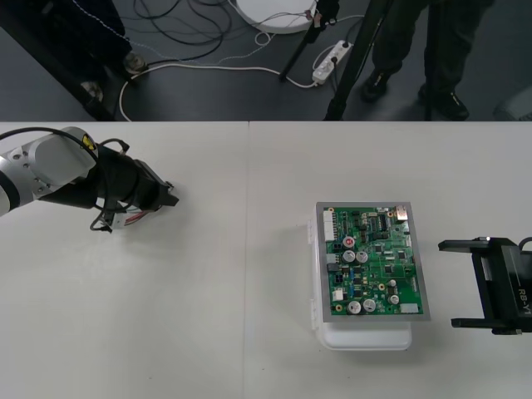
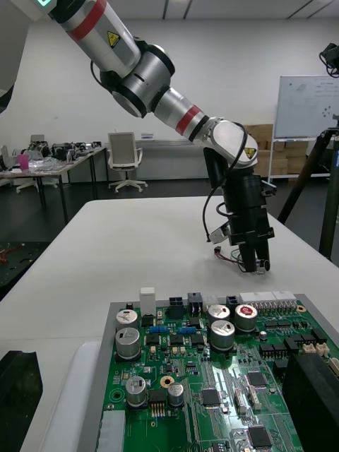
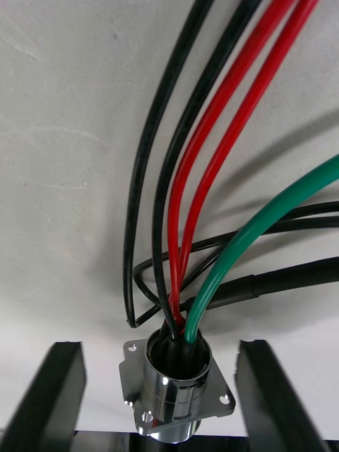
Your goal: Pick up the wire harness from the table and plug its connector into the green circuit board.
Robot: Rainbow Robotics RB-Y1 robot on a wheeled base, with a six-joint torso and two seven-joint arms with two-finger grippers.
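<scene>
The wire harness lies on the table at the left, under my left gripper. In the left wrist view its round metal socket with a square flange sits between the two black fingers, with a gap on each side. Red, black and green wires fan away from it over the table. The left gripper is open around the socket. The green circuit board on its white base sits right of centre. My right gripper waits open just right of the board.
From the right wrist, the board lies close in front and the left gripper points down at the table beyond it, harness wires beside its tip. Bare table separates the harness from the board.
</scene>
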